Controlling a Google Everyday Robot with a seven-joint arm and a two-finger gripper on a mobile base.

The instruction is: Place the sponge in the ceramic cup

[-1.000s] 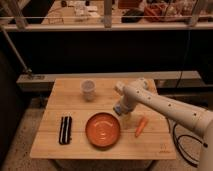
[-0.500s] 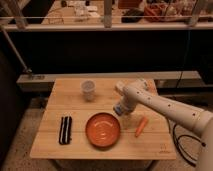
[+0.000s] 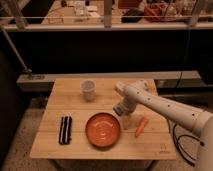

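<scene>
The ceramic cup (image 3: 88, 89) is pale, round and upright on the far middle of the wooden table (image 3: 55, 100). The sponge (image 3: 118, 109), a small light-blue block, lies just past the orange plate's far right rim. My white arm reaches in from the right, and my gripper (image 3: 123, 112) points down right at the sponge, open. I cannot tell whether the fingers touch the sponge. The cup stands apart from the gripper, to its upper left.
A wide orange plate (image 3: 103, 130) sits at the front middle. A black-and-white striped oblong object (image 3: 65, 130) lies at the front left. A small orange carrot-like piece (image 3: 141, 126) lies to the right of the plate. A dark railing runs behind the table.
</scene>
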